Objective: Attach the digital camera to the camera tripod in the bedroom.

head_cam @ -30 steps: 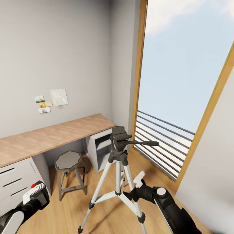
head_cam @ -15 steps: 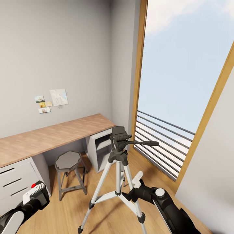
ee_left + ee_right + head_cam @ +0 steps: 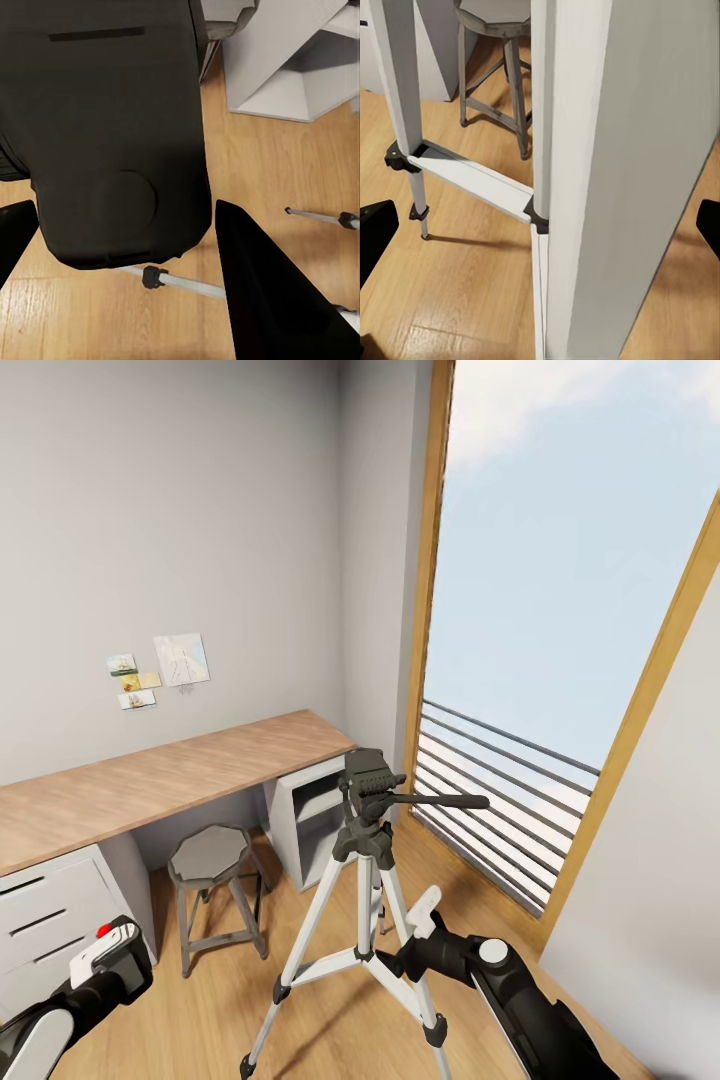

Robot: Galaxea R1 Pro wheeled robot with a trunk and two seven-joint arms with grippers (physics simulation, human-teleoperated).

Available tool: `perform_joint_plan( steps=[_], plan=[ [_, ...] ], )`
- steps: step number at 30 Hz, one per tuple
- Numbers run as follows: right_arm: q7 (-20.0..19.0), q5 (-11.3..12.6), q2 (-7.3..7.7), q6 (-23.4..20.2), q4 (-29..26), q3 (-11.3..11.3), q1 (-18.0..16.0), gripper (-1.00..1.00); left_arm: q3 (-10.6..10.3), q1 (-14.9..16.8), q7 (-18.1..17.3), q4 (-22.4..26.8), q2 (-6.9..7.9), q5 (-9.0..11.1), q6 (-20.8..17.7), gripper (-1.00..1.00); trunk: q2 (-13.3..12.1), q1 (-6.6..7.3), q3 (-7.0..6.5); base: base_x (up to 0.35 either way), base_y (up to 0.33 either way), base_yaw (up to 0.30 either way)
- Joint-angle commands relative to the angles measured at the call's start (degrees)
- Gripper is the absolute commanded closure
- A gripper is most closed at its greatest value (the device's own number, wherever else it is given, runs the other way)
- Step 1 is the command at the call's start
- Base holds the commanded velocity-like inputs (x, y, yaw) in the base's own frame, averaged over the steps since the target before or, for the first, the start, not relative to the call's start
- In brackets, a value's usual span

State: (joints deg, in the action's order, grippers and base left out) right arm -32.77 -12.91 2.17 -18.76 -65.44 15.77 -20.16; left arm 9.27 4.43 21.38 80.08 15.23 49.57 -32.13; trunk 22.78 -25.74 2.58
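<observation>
The camera tripod (image 3: 362, 840) stands on the wooden floor in the middle of the head view, with its black head (image 3: 368, 778) bare and its pan handle pointing right. The black digital camera (image 3: 112, 135) sits between the fingers of my left gripper (image 3: 105, 957), low at the left; its red button (image 3: 103, 931) shows on top. My right gripper (image 3: 420, 935) is low beside the tripod's right front leg. In the right wrist view that silver leg (image 3: 585, 187) stands close between the widely spread black fingers (image 3: 375, 236).
A grey metal stool (image 3: 212, 857) stands left of the tripod, under a long wooden desk (image 3: 150, 780) with white drawers (image 3: 40, 920) and an open white cabinet (image 3: 312, 815). A tall wood-framed window (image 3: 560, 610) with a railing (image 3: 500, 800) is at the right.
My right gripper has edged slightly lower and closer to the tripod leg. The left gripper, the camera and the tripod have stayed put.
</observation>
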Motion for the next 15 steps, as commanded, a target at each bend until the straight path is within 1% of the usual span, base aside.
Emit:
perform_joint_plan(
  steps=[1,5,6,7,8,10,12,13,14,15],
  plan=[
    [-0.2,-0.46,0.03,-0.2,-0.1,0.03,-0.05,-1.0,-0.01,0.05,0.44,0.32,0.04,0.38,-0.29,1.0,0.14,-0.04,0.14,0.0,0.0,0.0],
    [-0.15,-0.46,0.03,-0.21,-0.07,0.0,-0.05,-1.0,-0.37,0.19,0.06,1.98,0.32,0.39,-0.5,1.0,0.14,-0.04,0.14,0.0,0.0,0.0],
    [-0.13,-0.45,0.03,-0.17,-0.06,0.0,-0.05,-1.0,-1.51,0.46,-0.94,3.54,0.75,0.11,-0.58,1.0,0.14,-0.04,0.14,0.0,0.0,0.0],
    [-0.13,-0.45,0.03,-0.17,-0.06,0.0,-0.05,-1.0,-1.51,0.46,-0.94,3.54,0.75,0.11,-0.58,1.0,0.14,-0.04,0.14,0.0,0.0,0.0],
    [-0.13,-0.45,0.03,-0.15,-0.05,0.04,-0.05,-1.0,-2.39,0.7,-1.78,4.44,1.19,-0.4,-0.6,1.0,0.14,-0.04,0.14,0.0,0.0,0.0],
    [-0.12,-0.45,0.03,-0.08,-0.05,0.08,-0.05,-1.0,-4.42,1.32,-4.01,6.5,2.57,-2.41,-0.63,1.0,0.14,-0.04,0.14,0.0,0.0,0.0],
    [-0.11,-0.45,0.03,-0.04,-0.05,0.05,-0.05,-1.0,-6.11,1.95,-6.55,8.38,4.0,-5.11,-0.67,1.0,0.14,-0.04,0.14,0.0,0.0,0.0],
    [-0.11,-0.45,0.03,-0.02,-0.04,0.03,-0.05,-1.0,-6.72,2.3,-7.81,9.11,4.53,-6.35,-0.72,1.0,0.14,-0.04,0.14,0.0,0.0,0.0],
    [-0.11,-0.45,0.03,-0.02,-0.04,0.03,-0.05,-1.0,-6.72,2.3,-7.81,9.11,4.53,-6.35,-0.72,1.0,0.14,-0.04,0.14,0.0,0.0,0.0],
    [-0.1,-0.45,0.03,-0.01,-0.04,0.03,-0.05,-1.0,-7.22,2.73,-9.01,9.69,4.96,-7.47,-0.73,1.0,0.14,-0.04,0.14,0.0,0.0,0.0]
  ],
)
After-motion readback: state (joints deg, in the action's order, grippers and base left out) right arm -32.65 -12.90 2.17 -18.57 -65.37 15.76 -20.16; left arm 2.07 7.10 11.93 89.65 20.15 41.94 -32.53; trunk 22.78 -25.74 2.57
